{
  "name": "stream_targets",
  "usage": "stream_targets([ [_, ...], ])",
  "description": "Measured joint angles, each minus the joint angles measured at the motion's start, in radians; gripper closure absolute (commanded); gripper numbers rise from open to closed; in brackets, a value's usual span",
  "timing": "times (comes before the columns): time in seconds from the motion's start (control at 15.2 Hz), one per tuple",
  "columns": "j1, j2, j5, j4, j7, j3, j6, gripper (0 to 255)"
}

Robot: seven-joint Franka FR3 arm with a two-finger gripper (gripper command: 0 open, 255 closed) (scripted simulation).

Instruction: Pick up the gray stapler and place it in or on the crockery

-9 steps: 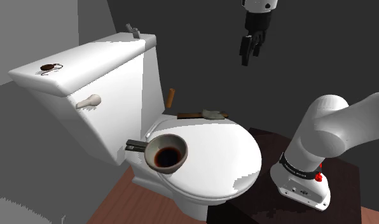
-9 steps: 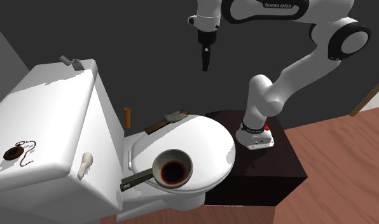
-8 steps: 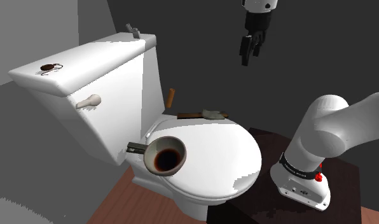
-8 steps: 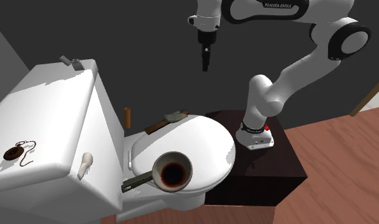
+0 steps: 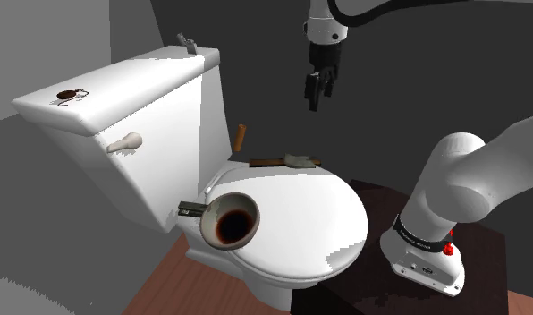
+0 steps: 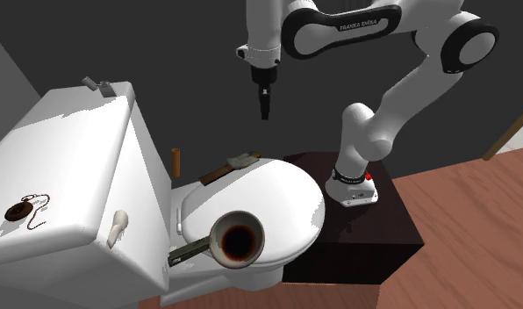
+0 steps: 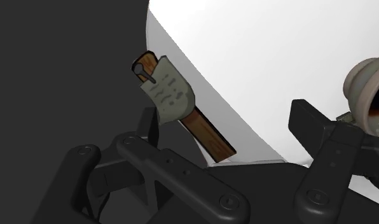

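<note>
Swinging toward the shoulder view's left since the earlier frames, the arm has brought the claw (image 5: 316,97) lower and closer to the tank (image 5: 131,85). The bowl (image 5: 231,221) has tipped a little further over the rim of the toilet lid (image 5: 300,206).

The gray stapler (image 5: 191,208) is dark and slim. It lies flat at the lid's edge on the end nearest the tank, with one tip touching the bowl's side. The bowl is pale outside and dark red within, and it leans with its mouth turned outward past the rim.

At the lid's far side, a wooden strip (image 7: 204,130) rests along the edge, with a grey-green scrap (image 7: 169,95) wrapped round one end. A short orange-brown peg (image 5: 241,136) stands just behind it, beside the tank.

The claw hangs high above that far side of the lid and is well apart from the stapler and the bowl. Its black fingers (image 7: 307,118) are spread and nothing is gripped between them; in the wrist view the wooden strip shows far below the gap.

On the tank top, a dark ring with a thin cord (image 5: 70,95) lies near one corner and a small grey fitting (image 5: 186,40) sits at the far corner. A pale flush lever (image 5: 126,141) sticks out of the tank's front.

The arm's base sits on the dark stand (image 6: 387,237), which is set against the toilet, on a reddish wooden floor (image 6: 479,219).
</note>
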Motion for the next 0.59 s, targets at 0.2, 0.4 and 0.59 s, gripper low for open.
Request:
stream_targets([
  [0.2,0.023,0.079,0.016,0.001,0.003,0.019,0.073,0],
  [0.4,0.046,0.162,0.031,0.017,0.007,0.041,0.137,0],
  [0.59,0.068,0.251,0.044,0.032,0.015,0.066,0.206,0],
])
